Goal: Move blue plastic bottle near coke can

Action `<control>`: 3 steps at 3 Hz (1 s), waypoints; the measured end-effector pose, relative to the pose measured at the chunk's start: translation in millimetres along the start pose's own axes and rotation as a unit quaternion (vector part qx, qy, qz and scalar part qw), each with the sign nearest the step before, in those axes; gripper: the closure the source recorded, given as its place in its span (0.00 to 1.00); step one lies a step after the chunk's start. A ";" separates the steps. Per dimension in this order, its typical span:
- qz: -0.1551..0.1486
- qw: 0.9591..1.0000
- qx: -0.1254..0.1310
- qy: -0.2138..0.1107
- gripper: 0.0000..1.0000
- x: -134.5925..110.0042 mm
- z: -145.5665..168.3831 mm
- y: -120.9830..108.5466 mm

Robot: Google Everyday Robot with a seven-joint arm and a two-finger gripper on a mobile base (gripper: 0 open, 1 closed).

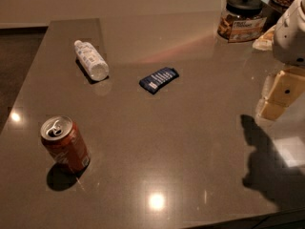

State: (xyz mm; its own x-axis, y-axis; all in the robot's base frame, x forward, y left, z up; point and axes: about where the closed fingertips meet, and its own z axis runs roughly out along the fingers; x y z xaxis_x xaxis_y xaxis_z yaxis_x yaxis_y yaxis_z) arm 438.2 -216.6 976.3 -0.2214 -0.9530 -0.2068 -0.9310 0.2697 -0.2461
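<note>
Gripper (279, 99), cream-coloured, hanging above the right edge of the grey-brown countertop (190, 137), below the white arm housing (291, 32). Whether it is open or closed cannot be told from this side. It is over bare surface and well apart from every object. Its shadow (267, 166) falls on the counter just in front of it.

Blue plastic bottle (91, 60): lying on its side at far left, white cap pointing toward the far edge, untouched.

Coke can (65, 144): upright at near left, silver top and pull tab visible, well apart from the bottle.

Dark blue snack packet (159, 79): flat, to the right of the bottle near the middle of the counter.

Glass jar (242, 17): black lid, at the far right corner.
</note>
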 end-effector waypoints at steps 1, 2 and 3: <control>-0.001 1.000 0.000 -0.003 0.00 -1.2 -1.1 -0.7; -0.001 1.000 -0.009 -0.028 0.00 -18.8 1.1 -1.0; 0.008 0.998 -0.022 -0.055 0.00 -49.9 5.2 -2.4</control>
State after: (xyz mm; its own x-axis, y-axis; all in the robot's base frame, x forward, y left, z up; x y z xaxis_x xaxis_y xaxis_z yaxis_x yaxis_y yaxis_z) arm 453.0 -169.0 982.3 -0.2057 -0.9267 -0.3145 -0.9396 0.2769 -0.2011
